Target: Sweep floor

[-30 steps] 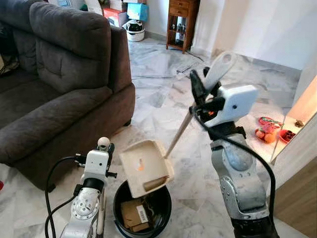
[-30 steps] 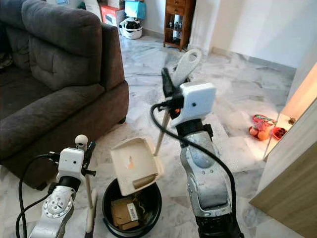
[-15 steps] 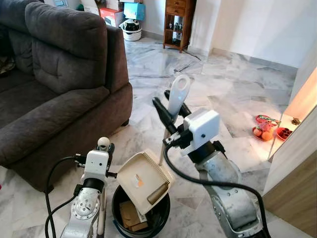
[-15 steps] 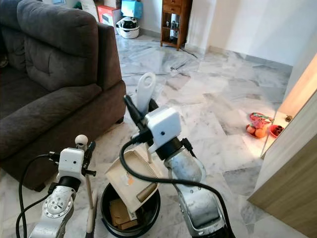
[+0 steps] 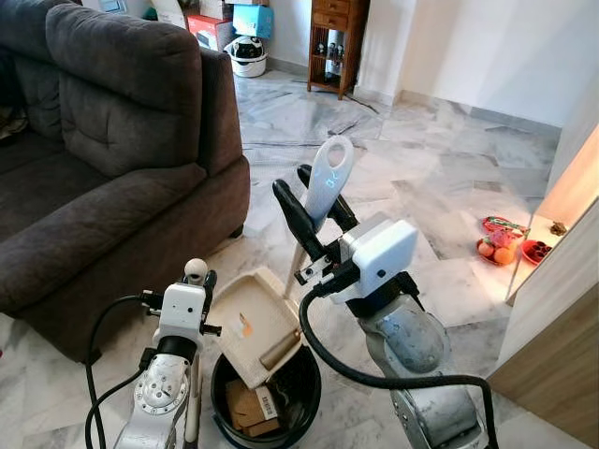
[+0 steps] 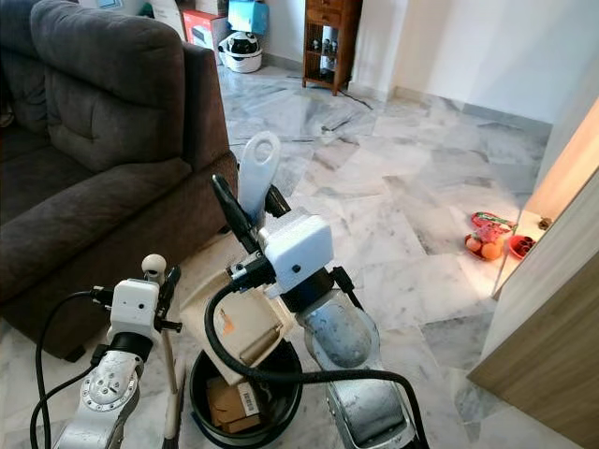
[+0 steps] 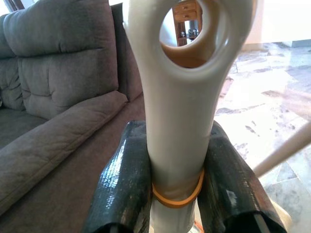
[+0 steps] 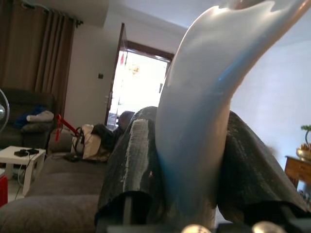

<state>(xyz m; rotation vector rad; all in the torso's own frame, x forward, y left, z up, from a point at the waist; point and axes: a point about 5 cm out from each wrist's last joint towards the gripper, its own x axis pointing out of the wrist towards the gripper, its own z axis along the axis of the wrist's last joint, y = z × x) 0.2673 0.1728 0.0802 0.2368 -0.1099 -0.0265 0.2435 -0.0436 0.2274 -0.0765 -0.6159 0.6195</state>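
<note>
A: Right gripper [image 5: 314, 208] status?
B: Clamped on the dustpan handle [image 5: 327, 177], pale loop end sticking up past the black fingers [image 8: 131, 160]. Shaft runs down and left to the dustpan [image 5: 255, 325].

A: Where's the pan?
B: Tilted over the black bin [image 5: 304, 388], mouth angled down toward the opening, lower edge at the bin rim. Brown scrap lies on its inner face near that lower edge. Cardboard pieces [image 5: 251, 408] are inside the bin.

A: Left gripper [image 7: 176, 187]?
B: Closed on the broom handle [image 7: 181, 104], one finger on each side, orange band around the handle between them. In the head views the left arm [image 5: 168, 374] sits low, just left of the bin, with the handle running down along it.

A: Surroundings?
B: Marble floor [image 5: 421, 196]. Grey sofa [image 5: 112, 140] to the left, its corner near the bin. Wooden shelf unit [image 5: 333, 39] at the far wall. Red and orange items [image 5: 501, 241] on the floor at right, well apart from the bin.
</note>
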